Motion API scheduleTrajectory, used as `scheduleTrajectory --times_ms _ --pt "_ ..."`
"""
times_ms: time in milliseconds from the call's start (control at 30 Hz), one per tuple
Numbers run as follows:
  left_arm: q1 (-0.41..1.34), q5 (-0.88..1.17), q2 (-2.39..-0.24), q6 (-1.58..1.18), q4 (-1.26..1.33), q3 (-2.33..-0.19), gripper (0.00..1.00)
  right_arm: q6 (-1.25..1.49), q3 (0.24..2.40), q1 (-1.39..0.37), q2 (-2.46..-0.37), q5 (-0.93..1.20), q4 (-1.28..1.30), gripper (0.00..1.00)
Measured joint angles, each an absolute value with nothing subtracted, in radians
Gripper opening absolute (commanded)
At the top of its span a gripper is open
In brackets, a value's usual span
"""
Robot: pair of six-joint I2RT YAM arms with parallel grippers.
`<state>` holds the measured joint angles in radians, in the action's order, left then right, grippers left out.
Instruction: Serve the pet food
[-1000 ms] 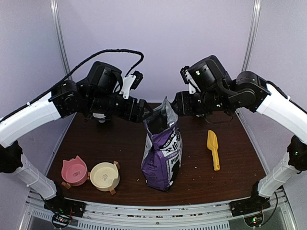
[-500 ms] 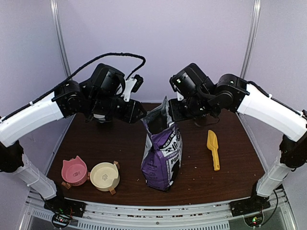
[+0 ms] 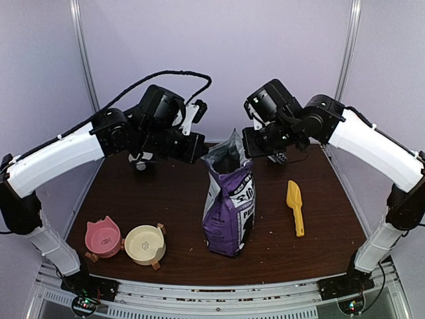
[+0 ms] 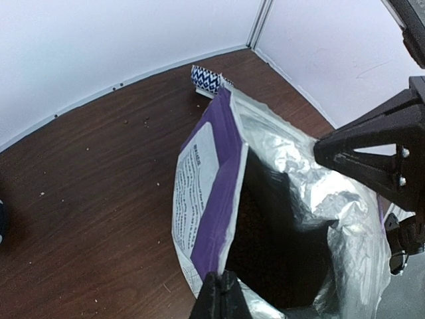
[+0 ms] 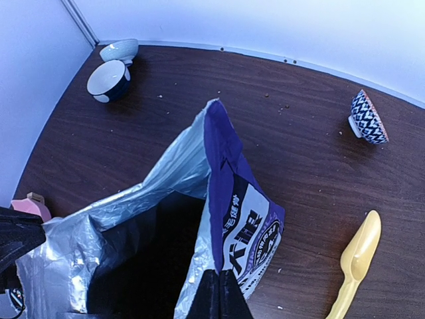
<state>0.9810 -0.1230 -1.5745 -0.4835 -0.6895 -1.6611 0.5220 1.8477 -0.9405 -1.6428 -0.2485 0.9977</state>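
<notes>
A purple-and-white bag [image 3: 229, 203] stands upright mid-table with its silver-lined mouth pulled open. My left gripper [image 3: 198, 147] is shut on the left side of the bag's rim, its fingertips [image 4: 222, 284] pinching the edge. At the opposite side, my right gripper [image 3: 248, 147] is shut on the rim, pinching the purple fold [image 5: 221, 279]. Deep inside the bag lies a dim reddish-brown mass, the pet food [image 4: 255, 226]; in the right wrist view the inside is only black. The right gripper's fingers [image 4: 372, 156] show across the mouth in the left wrist view.
A pink bowl [image 3: 103, 236] and a cream bowl [image 3: 145, 242] sit at the front left. A yellow scoop [image 3: 295, 206] lies right of the bag. At the back stand a dark blue bowl [image 5: 109, 80], a pale bowl [image 5: 119, 50] and a patterned bowl [image 5: 368, 116].
Both grippers have closed on the bag's rim from either side. The bag has shifted slightly right and stands straighter, its mouth spread wider.
</notes>
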Motion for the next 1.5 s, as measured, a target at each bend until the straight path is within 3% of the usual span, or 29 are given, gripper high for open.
scheduleTrajectory --times_ms 133,200,267,333,400,433,533,567,633,833,1000,1167,1500 --pt "0.948 -0.101 -1.637 -0.460 -0.633 -1.698 0.01 0.482 1.860 -0.859 -1.655 -0.216 0.987 0.00" --pt "0.928 -0.084 -1.662 -0.450 -0.603 -1.709 0.07 0.465 1.860 -0.823 -1.660 -0.199 0.968 0.00" --pt "0.907 -0.066 -1.684 -0.437 -0.578 -1.721 0.20 0.449 1.862 -0.795 -1.667 -0.186 0.951 0.00" --pt "0.895 -0.055 -1.699 -0.419 -0.563 -1.732 0.46 0.439 1.871 -0.778 -1.678 -0.178 0.945 0.00" --pt "0.887 -0.040 -1.700 -0.412 -0.548 -1.737 0.67 0.429 1.880 -0.773 -1.684 -0.167 0.943 0.16" --pt "0.886 -0.038 -1.697 -0.405 -0.546 -1.738 0.73 0.426 1.880 -0.771 -1.684 -0.161 0.942 0.29" --pt "0.883 -0.038 -1.653 -0.406 -0.538 -1.701 0.85 0.420 1.880 -0.768 -1.679 -0.146 0.919 0.53" --pt "0.883 -0.042 -1.620 -0.411 -0.533 -1.667 0.86 0.423 1.880 -0.767 -1.674 -0.139 0.911 0.64" --pt "0.883 -0.057 -1.528 -0.429 -0.532 -1.575 0.89 0.419 1.875 -0.765 -1.655 -0.126 0.898 0.75" --pt "0.883 -0.093 -1.179 -0.557 -0.558 -1.224 0.90 0.425 1.780 -0.765 -1.500 -0.089 0.853 0.92" --pt "0.891 -0.067 -1.038 -0.716 -0.605 -0.970 0.90 0.446 1.657 -0.765 -1.369 -0.086 0.804 0.95" --pt "0.904 -0.015 -1.031 -0.865 -0.635 -0.775 0.93 0.477 1.542 -0.765 -1.323 -0.086 0.771 0.96" --pt "0.905 0.068 -1.093 -0.987 -0.540 -0.693 0.96 0.509 1.476 -0.765 -1.312 -0.090 0.748 0.96"
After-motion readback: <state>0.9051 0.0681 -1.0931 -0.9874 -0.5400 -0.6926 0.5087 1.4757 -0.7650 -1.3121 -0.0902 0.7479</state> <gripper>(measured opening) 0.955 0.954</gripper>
